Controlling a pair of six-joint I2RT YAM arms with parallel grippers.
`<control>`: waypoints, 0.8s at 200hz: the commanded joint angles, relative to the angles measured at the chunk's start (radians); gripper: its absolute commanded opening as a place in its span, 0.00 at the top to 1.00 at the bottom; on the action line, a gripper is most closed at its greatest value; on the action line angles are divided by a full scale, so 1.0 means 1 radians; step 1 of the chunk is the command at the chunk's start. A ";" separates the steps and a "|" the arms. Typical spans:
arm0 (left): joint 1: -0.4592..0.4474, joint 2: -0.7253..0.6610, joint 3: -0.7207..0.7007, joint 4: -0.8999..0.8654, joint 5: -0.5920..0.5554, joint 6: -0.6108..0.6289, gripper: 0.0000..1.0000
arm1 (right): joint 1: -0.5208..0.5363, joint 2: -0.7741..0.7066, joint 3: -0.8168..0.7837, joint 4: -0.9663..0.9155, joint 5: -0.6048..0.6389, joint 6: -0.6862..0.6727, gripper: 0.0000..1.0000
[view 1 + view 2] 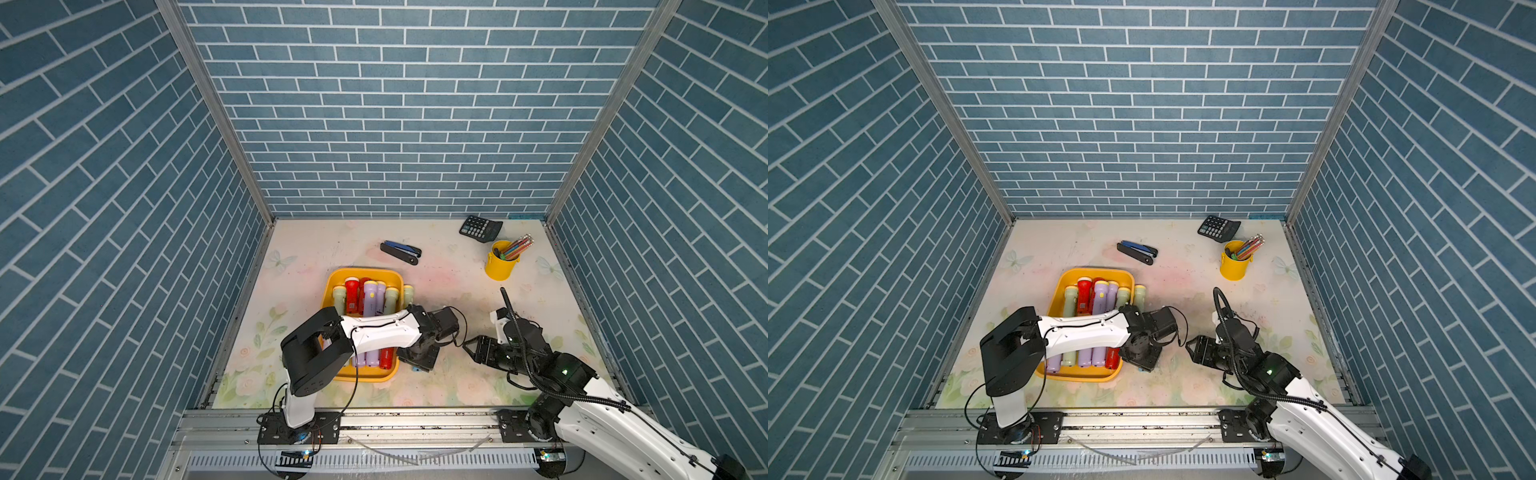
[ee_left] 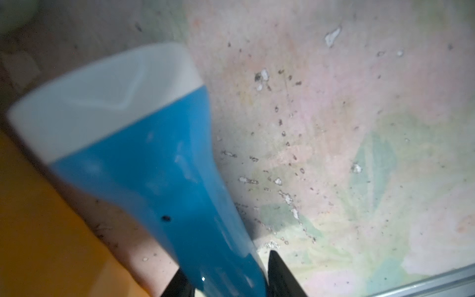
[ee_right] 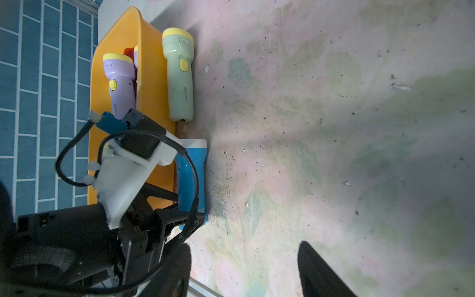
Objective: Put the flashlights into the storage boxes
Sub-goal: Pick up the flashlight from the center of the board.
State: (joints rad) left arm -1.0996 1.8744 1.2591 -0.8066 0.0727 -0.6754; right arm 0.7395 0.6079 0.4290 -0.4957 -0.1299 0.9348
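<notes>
The blue flashlight [image 2: 154, 167] has a white flared head and a narrower blue handle, and I see its handle caught between the black fingers [image 2: 280, 277] of my left pincer [image 2: 226, 272], which are drawn in against both sides of it, so I read the pincer as clamped on the handle. The head points away from the pincer. From the right wrist view the blue flashlight [image 3: 191, 174] sits low at the mat; whether it is lifted clear I cannot tell. The yellow-orange tray [image 3: 154, 84] runs right alongside the pincer and its load, wall just beside the handle. Past the blue head, farther out from the pincer, a green flashlight [image 3: 180, 84] lies on the mat against the tray's outer wall. Inside the tray, lilac, red and green flashlights [image 1: 370, 299] lie packed side by side. My right pincer [image 3: 244, 272] faces the left one from nearby, not touching it, its fingers apart with only mat between them. Well beyond both pincers are a stapler [image 1: 401, 251], a calculator [image 1: 481, 227] and a pencil cup [image 1: 500, 262].
</notes>
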 commanded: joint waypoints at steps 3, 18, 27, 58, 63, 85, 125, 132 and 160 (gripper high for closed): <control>0.006 0.021 -0.016 -0.003 0.001 0.020 0.62 | -0.003 -0.012 -0.022 -0.029 0.019 0.001 0.33; 0.007 0.015 -0.015 0.001 -0.001 0.024 0.68 | -0.003 -0.017 -0.022 -0.034 0.022 0.001 0.33; 0.006 0.007 -0.016 0.001 -0.006 0.025 0.71 | -0.004 -0.020 -0.022 -0.037 0.024 0.000 0.33; 0.007 -0.041 -0.018 0.005 -0.018 0.021 0.76 | -0.004 -0.025 -0.022 -0.037 0.030 0.002 0.33; 0.006 -0.052 -0.018 0.006 -0.017 0.020 0.77 | -0.006 -0.025 -0.022 -0.036 0.030 0.002 0.33; 0.006 -0.107 -0.007 -0.003 -0.018 0.013 0.77 | -0.005 -0.018 -0.016 -0.028 0.030 0.002 0.33; 0.013 -0.234 0.027 -0.098 -0.049 0.014 0.77 | -0.005 0.023 -0.013 0.017 0.018 0.000 0.33; 0.020 -0.257 0.021 -0.109 -0.051 0.014 0.77 | -0.005 0.035 -0.012 0.031 0.014 0.001 0.33; 0.059 -0.349 -0.025 -0.144 -0.073 0.019 0.77 | -0.005 0.115 0.008 0.103 -0.025 -0.017 0.33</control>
State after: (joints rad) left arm -1.0763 1.5906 1.2591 -0.8787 0.0448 -0.6605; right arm 0.7383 0.6697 0.4290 -0.4683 -0.1265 0.9348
